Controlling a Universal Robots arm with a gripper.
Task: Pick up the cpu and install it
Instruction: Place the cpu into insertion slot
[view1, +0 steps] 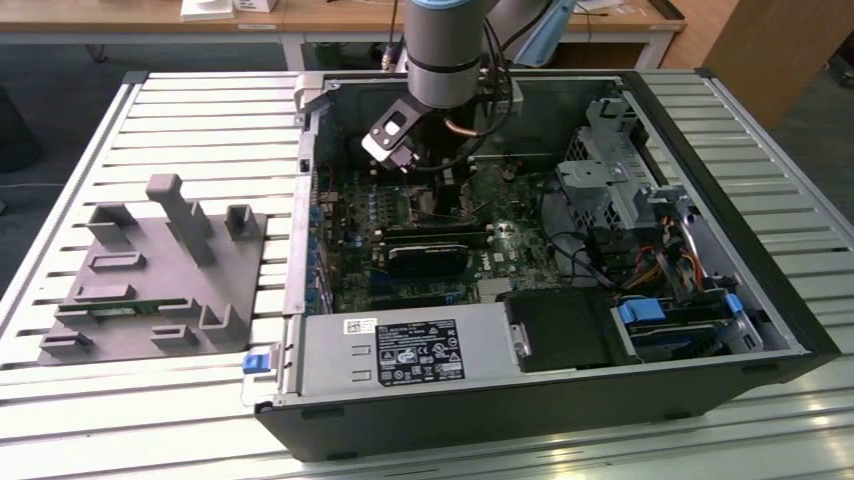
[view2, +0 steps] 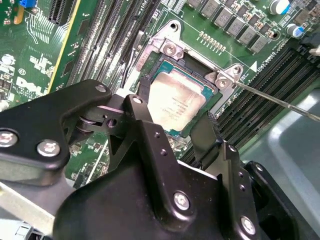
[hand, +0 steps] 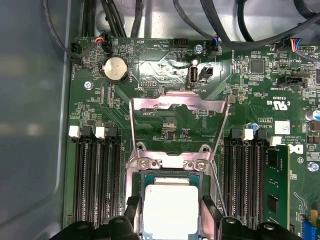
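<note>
Most of the job looks done from where I sit. The cpu (hand: 170, 210) lies flat inside its socket frame (hand: 170, 163) on the motherboard (hand: 165, 65), silver top up and square with the opening in both wrist views, so I judge the pick and the carry to be finished. The tool (view2: 172, 112) is low inside the open computer case (view1: 747, 300) and straddles the chip on two opposite sides. It is not pinching the cpu but standing just free of it, with the jaws open.

What is not done, as I read it, is the locking. The metal load plate (hand: 177, 107) stands tipped open beyond the socket rather than folded over the chip, and the thin wire lever (view2: 280, 102) angles out to one side, unlatched. I also cannot confirm that the chip is fully seated.

Out on the slatted tabletop (view1: 200, 100), the grey parts fixture (view1: 160, 270) sits at the exterior view's left, well apart from the work.
</note>
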